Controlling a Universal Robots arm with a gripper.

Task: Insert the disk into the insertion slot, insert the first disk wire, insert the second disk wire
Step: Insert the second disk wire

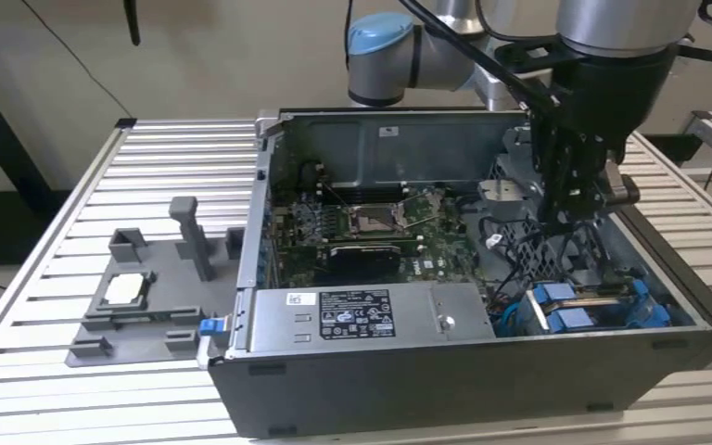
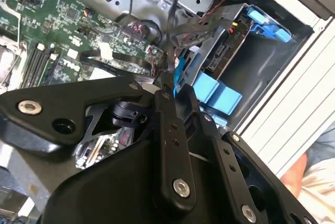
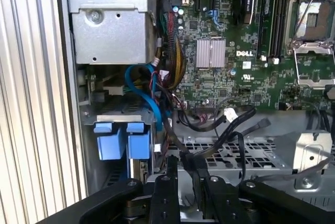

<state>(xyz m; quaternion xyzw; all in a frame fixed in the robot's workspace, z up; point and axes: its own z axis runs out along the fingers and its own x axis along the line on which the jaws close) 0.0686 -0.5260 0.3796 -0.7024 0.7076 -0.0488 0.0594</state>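
Note:
The disk (image 1: 589,308) sits in its blue carrier inside the insertion slot (image 1: 653,313), at the front corner of the open computer case on the exterior view's right. Its blue carrier tabs (image 3: 118,140) face outward in both wrist views (image 2: 217,94). My gripper (image 1: 575,215) hangs inside the case, above and behind the disk. Its black fingers (image 3: 170,174) stand close together on a black disk wire (image 3: 184,160) that runs up from the wire bundle. A blue wire (image 3: 152,96) loops beside the disk.
The case (image 1: 455,380) stands on a slatted metal table (image 1: 108,148). A silver power supply box (image 1: 356,315) fills the case's front. The motherboard (image 1: 369,222) lies behind it. A grey fixture (image 1: 146,297) stands on the exterior view's left. Part of a person (image 2: 314,169) is beside the case.

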